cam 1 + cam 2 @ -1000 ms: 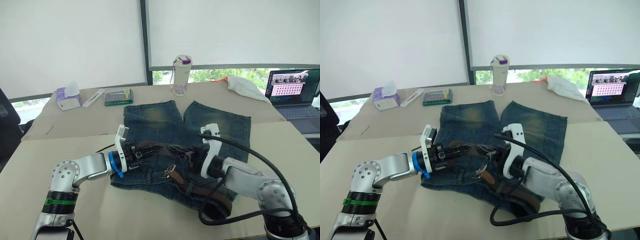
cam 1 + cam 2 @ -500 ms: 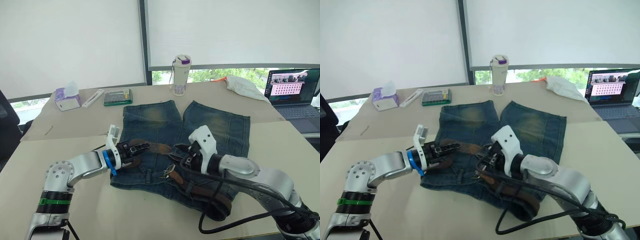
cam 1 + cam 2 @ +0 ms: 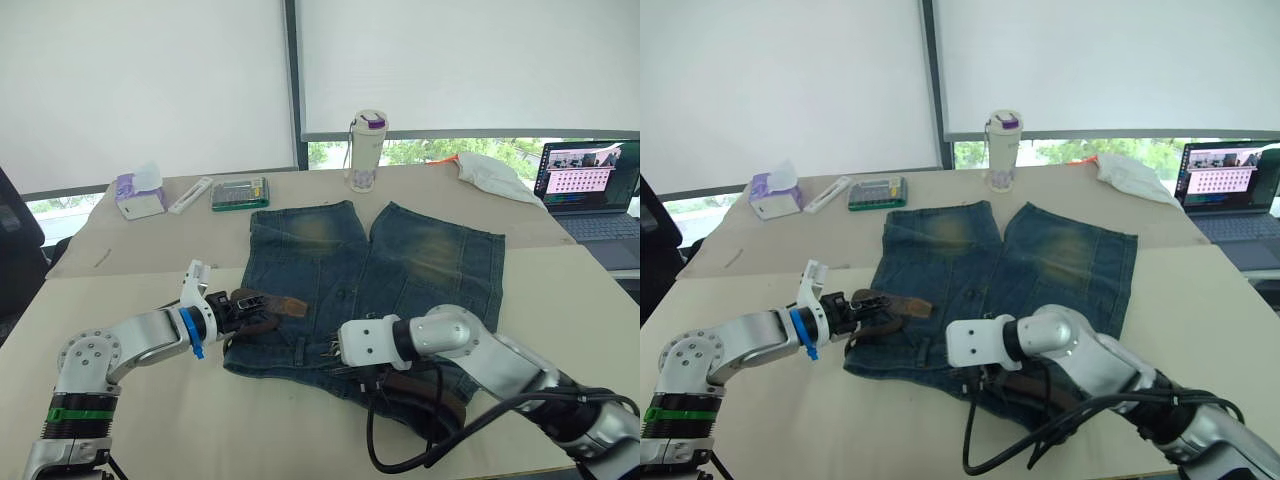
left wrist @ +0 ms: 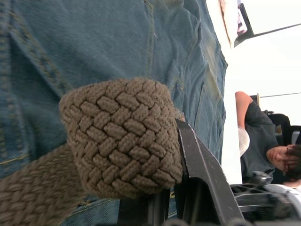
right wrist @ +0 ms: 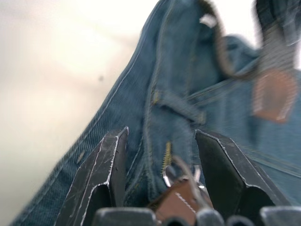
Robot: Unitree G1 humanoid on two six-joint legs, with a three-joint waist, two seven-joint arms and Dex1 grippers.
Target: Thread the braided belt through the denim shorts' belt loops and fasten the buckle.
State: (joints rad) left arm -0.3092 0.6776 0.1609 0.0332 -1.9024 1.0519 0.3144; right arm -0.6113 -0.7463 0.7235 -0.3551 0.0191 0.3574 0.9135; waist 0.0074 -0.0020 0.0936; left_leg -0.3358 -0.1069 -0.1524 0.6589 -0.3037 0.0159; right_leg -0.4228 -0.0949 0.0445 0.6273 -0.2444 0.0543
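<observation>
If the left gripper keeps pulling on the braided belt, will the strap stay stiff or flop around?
Probably floppy: the braided belt folds over itself at the left gripper, and its far part lies in curves near the right gripper. The woven surface should grip well. The denim shorts may bunch up if the belt drags.

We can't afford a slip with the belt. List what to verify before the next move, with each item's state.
1. Left jaws grip the braided belt: ok, shut on it near its tip.
2. Right jaws free to grasp: ok, open, standing either side of the waistband of the denim shorts.
3. Buckle within reach: ok, it lies between the right jaws, low by their base.
4. Belt loop located: ok, one lies just ahead of the right jaws.
5. Belt through every loop: cannot tell.
6. Buckle fastened: not ok, the belt's tip is apart from it.
</observation>
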